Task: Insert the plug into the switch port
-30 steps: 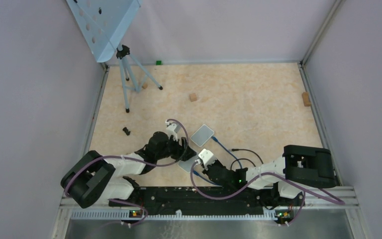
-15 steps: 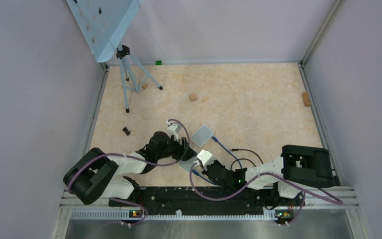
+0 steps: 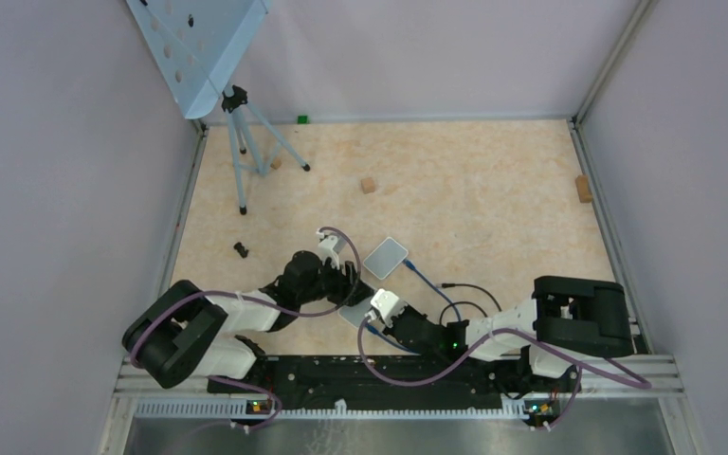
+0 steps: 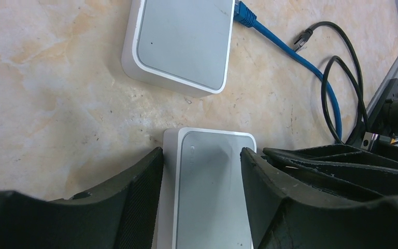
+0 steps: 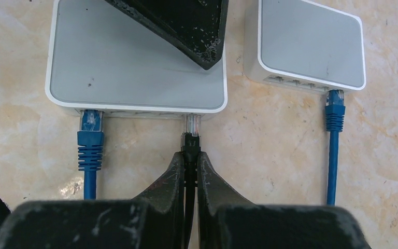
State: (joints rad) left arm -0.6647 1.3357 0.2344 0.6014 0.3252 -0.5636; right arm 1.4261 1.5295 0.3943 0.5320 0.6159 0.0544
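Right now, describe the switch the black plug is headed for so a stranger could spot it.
On the beige marbled table, just ahead of the arm bases, lie two small white boxes with grey tops. The target is the nearer box, straddled by the left gripper. Unlike the farther box, it has the right gripper holding a black plug at its ports.

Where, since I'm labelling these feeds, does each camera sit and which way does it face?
Top external: above and behind the robot, looking down on the table; left arm and right arm show whole.
Left wrist: on the left arm, looking down at the nearer switch, flanked by the left gripper.
Right wrist: low, facing that switch's ports; the right gripper is shut on the black plug.
Shared: both wrist views show the nearer switch and the far switch with its blue cable.
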